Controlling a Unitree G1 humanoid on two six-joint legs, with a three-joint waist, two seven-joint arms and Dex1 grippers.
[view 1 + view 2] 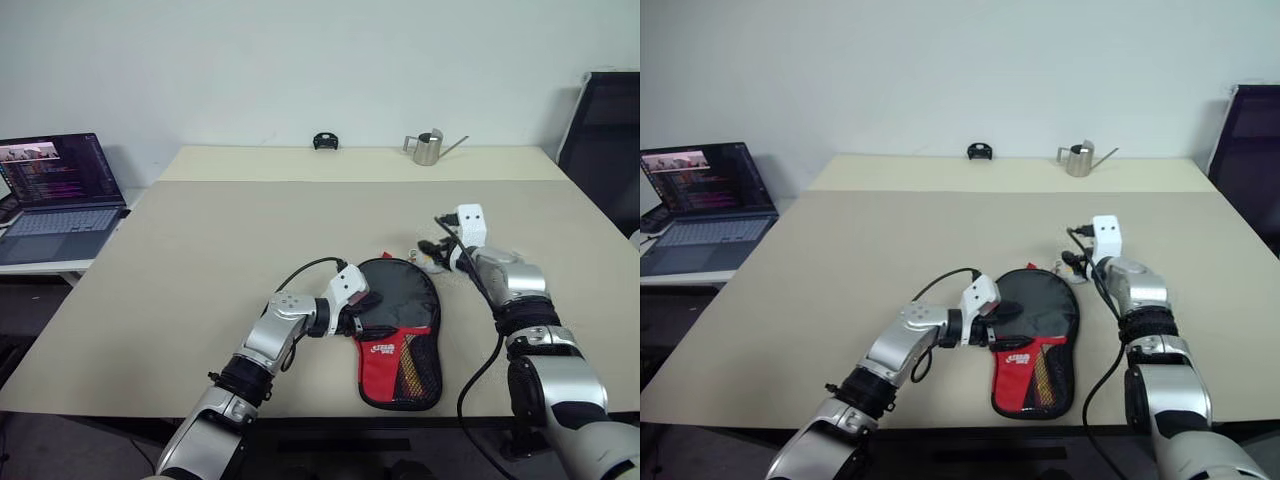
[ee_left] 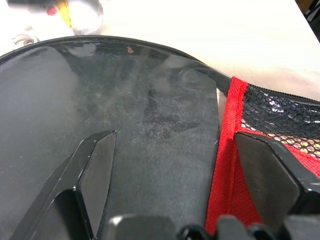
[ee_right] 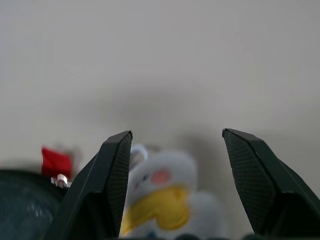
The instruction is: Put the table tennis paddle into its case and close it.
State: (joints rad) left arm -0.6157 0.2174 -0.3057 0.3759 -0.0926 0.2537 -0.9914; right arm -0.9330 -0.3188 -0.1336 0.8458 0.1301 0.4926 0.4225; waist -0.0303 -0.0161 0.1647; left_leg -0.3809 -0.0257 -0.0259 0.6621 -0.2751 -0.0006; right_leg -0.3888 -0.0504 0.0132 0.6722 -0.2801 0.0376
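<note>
The case (image 1: 400, 345) lies flat near the table's front edge, with a round black upper part, a red panel with white lettering and a black mesh pocket (image 2: 280, 115). I cannot tell whether the smooth black surface (image 2: 150, 125) is the paddle's face or the case's cover. My left gripper (image 1: 372, 303) rests open at the case's left edge, its fingers (image 2: 95, 170) spread over the black surface and the red fabric. My right gripper (image 3: 175, 135) hovers open at the case's far right corner, just behind a small white and yellow plush charm (image 3: 165, 200).
An open laptop (image 1: 55, 190) sits on a side table at the left. A metal watering can (image 1: 428, 148) and a small black object (image 1: 324, 141) stand at the table's far edge. A black chair (image 1: 605, 140) is at the right.
</note>
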